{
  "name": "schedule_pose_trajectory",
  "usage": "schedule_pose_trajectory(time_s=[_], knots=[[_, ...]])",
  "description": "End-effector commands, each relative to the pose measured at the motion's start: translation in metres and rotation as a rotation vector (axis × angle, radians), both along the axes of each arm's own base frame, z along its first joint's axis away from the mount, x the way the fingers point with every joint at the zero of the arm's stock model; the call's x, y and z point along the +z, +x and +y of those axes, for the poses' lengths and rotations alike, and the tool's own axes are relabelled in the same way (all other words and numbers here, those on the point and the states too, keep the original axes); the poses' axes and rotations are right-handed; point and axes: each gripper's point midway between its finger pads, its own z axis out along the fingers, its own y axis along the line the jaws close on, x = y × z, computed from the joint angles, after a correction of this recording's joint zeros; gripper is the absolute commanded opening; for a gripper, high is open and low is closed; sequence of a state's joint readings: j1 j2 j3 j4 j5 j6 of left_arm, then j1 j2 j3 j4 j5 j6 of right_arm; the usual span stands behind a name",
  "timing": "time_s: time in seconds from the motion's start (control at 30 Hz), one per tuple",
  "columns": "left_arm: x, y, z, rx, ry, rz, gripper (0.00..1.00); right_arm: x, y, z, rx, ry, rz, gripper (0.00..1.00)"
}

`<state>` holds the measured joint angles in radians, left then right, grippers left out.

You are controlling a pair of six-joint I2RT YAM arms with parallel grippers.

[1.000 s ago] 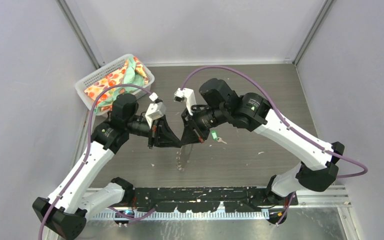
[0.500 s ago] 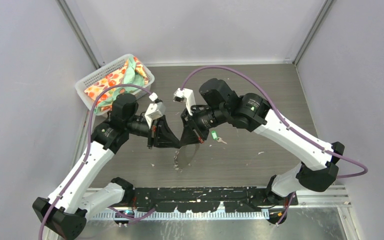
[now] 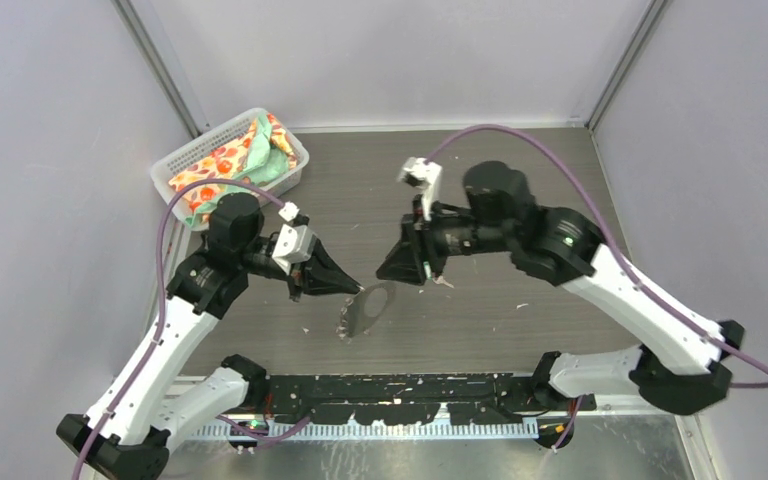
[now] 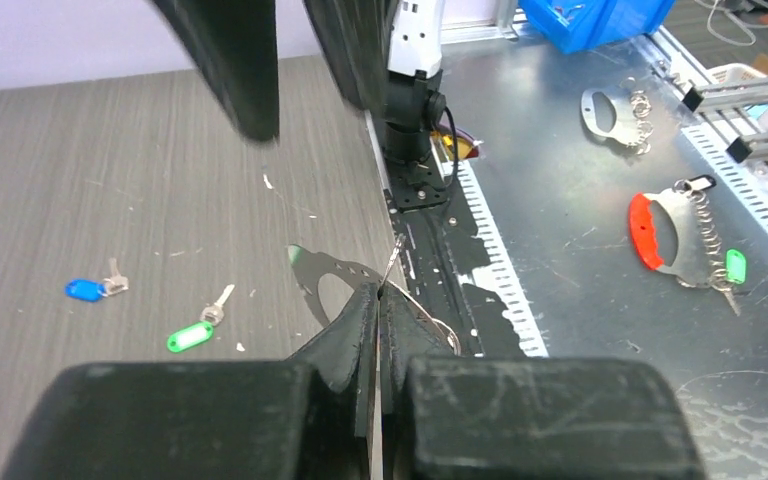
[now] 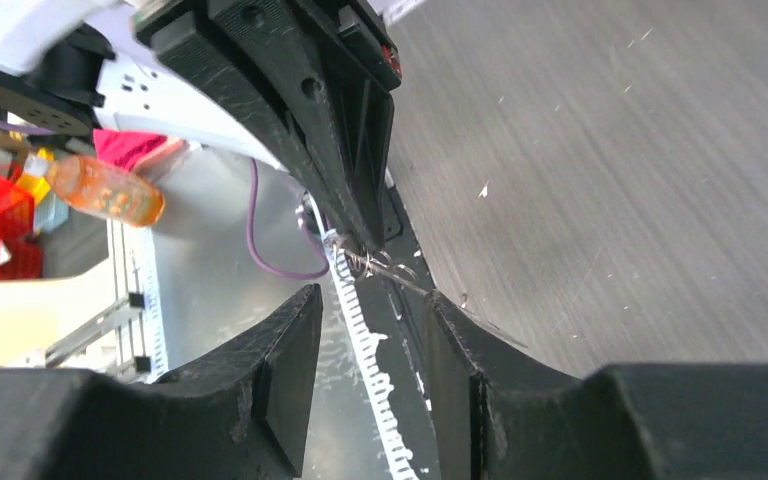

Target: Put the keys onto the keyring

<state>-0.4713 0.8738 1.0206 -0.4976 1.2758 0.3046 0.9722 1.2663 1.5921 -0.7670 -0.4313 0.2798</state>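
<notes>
Where grey wood-grain tabletop (image 3: 520, 200) meets pale walls (image 3: 410, 60), the left claw (image 3: 352, 288) pinches the keyring (image 3: 363, 310), its long axis slanting down beyond the fingertips (image 4: 363, 305). The right claw (image 5: 370, 297) gapes partway, empty.

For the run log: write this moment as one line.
left pincer: shut on keyring | right pincer: open, empty | blue key, green key: lying on table, unthreaded

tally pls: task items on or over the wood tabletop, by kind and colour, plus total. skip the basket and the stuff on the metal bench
Blue-tag key, lying on the tabletop: 1
Green-tag key, lying on the tabletop: 1
Keyring, pinched in the left hand: 1
Total: 3
</notes>
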Motion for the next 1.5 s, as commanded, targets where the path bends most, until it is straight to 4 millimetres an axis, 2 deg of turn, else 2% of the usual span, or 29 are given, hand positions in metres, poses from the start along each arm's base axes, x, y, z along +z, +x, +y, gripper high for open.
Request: schedule_pose_trajectory(time_s=[0.0,0.13,0.27,0.4,0.57,0.73,1.17,1.4,1.47], knots=[[0.031,-0.005,0.0,-0.02,-0.097,-0.167,0.0,0.05,-0.004,-0.024,-0.084,0.224,-0.103,0.47],[0.041,-0.006,-0.002,-0.02,-0.113,-0.107,0.0,0.05,-0.016,-0.031,-0.059,0.322,-0.136,0.45],[0.057,0.004,-0.008,0.045,-0.156,0.035,0.0,0.048,-0.012,-0.026,-0.067,0.371,-0.146,0.45],[0.059,0.015,-0.01,0.132,-0.151,0.184,0.0,0.063,-0.007,-0.017,-0.067,0.466,-0.163,0.45],[0.067,0.017,-0.011,0.159,-0.17,0.223,0.0,0.07,0.0,-0.007,-0.08,0.549,-0.156,0.45],[0.067,0.02,-0.012,0.166,-0.179,0.223,0.0,0.063,0.008,-0.001,-0.108,0.546,-0.15,0.43],[0.071,0.023,-0.011,0.204,-0.198,0.238,0.0,0.05,0.01,0.006,-0.097,0.513,-0.117,0.28],[0.069,0.028,-0.012,0.218,-0.199,0.234,0.0,0.039,0.015,0.001,-0.145,0.47,-0.101,0.06],[0.07,0.029,-0.012,0.224,-0.203,0.235,0.0,0.033,0.016,-0.001,-0.152,0.442,-0.099,0.05]])
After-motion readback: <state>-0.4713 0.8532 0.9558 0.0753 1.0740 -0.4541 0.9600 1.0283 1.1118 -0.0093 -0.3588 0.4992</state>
